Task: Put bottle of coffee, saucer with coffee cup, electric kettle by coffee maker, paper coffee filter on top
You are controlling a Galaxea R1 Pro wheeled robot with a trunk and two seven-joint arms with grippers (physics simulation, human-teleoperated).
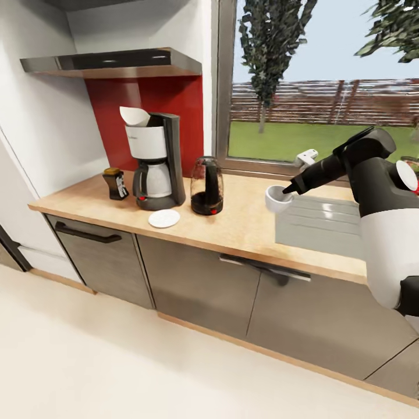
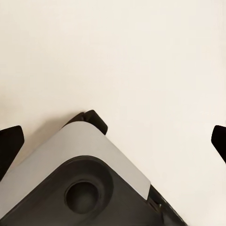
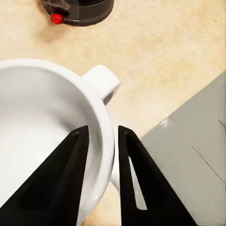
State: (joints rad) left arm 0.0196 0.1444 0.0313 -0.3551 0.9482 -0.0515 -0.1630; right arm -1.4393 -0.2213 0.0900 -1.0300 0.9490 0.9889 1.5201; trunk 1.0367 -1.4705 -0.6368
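**Right gripper pinches the white cup's rim above the worktop**

The right gripper is closed on the rim of the small plain white coffee cup, one black finger inside the bowl and the other outside the wall, as the right wrist view shows. The cup sits at the edge of the grey sink drainboard, over the long light wood-grain worktop; whether it rests on the surface or hangs just above it cannot be told.

Further along the worktop stands the tall black-and-white drip coffee maker, with the white paper cone filter in its top. The small dark bottle with a gold-yellow cap stands just beside the machine on the side away from the cup. The clear glass kettle with a black base and red switch stands just beside it on the cup's side. The small plain white round saucer lies bare in front of the machine, well apart from the cup.

The left gripper hangs over the pale floor, its fingers spread wide and holding nothing.
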